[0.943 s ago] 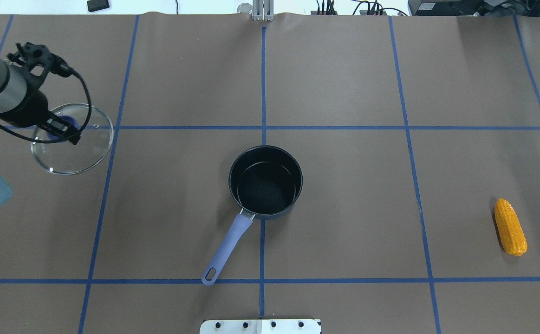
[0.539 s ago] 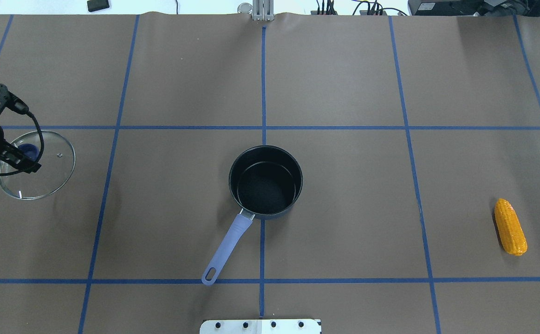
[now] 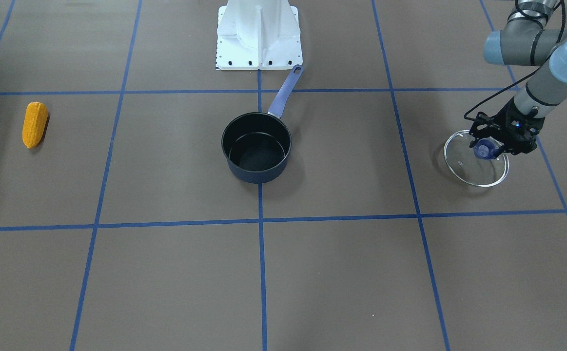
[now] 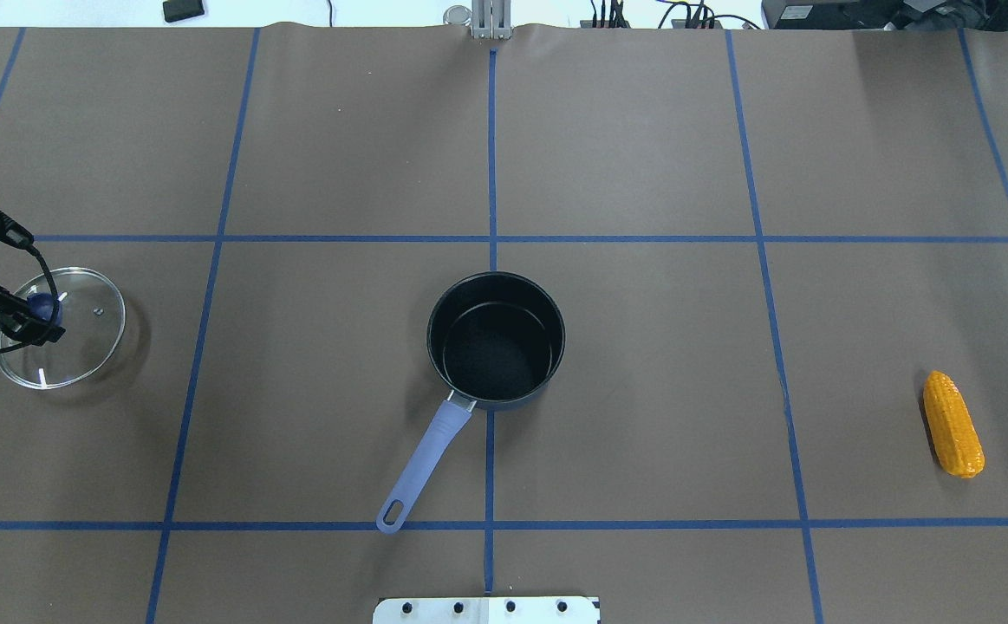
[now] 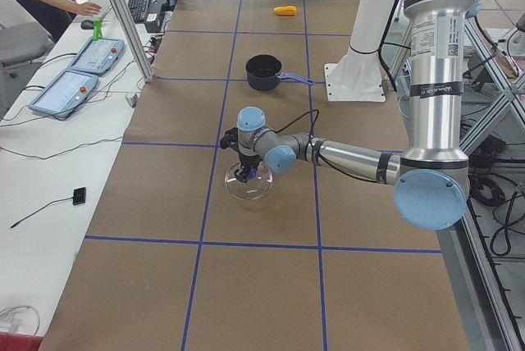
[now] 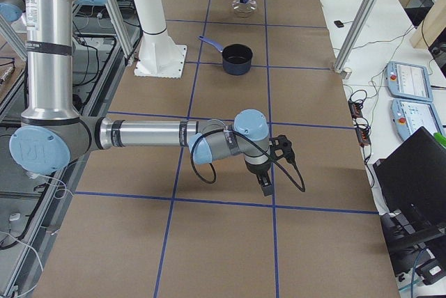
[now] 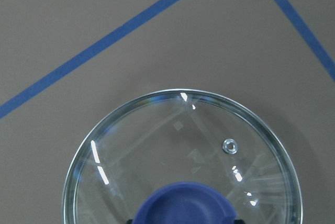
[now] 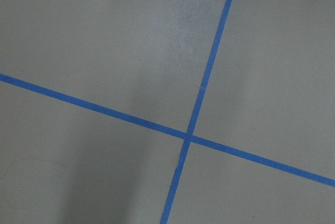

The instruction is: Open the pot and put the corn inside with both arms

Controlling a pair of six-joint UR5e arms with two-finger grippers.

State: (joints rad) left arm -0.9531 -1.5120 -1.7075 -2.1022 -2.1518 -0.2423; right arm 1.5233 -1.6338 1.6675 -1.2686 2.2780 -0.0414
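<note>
1. Desk (image 4: 642, 130): covered in brown paper and divided by blue tape lines.

2. Pot (image 4: 495, 351): stands upright and uncovered at the middle of the desk, on the centre tape line. Its interior is bare. The periwinkle handle (image 4: 425, 459) points toward the robot's white base plate (image 3: 259, 34).

3. Corn cob (image 4: 952, 424): lies flat on the desk far out on the robot's right side, well apart from the pot. Nothing touches it.

4. Left claw (image 3: 487, 146): positioned at the far left of the desk, pointing down, clenched on the blue knob (image 7: 183, 203) of the glass lid (image 4: 79, 347). The lid sits level and low (whether its rim touches the paper cannot be determined). It is well apart from the pot.

5. Right claw (image 6: 267, 188): appears only in the exterior right view, at the end of an arm stretched low across the desk. Its wrist camera shows only a crossing of two tape lines. I cannot tell whether this claw is released or clenched. It is well apart from the pot.
</note>
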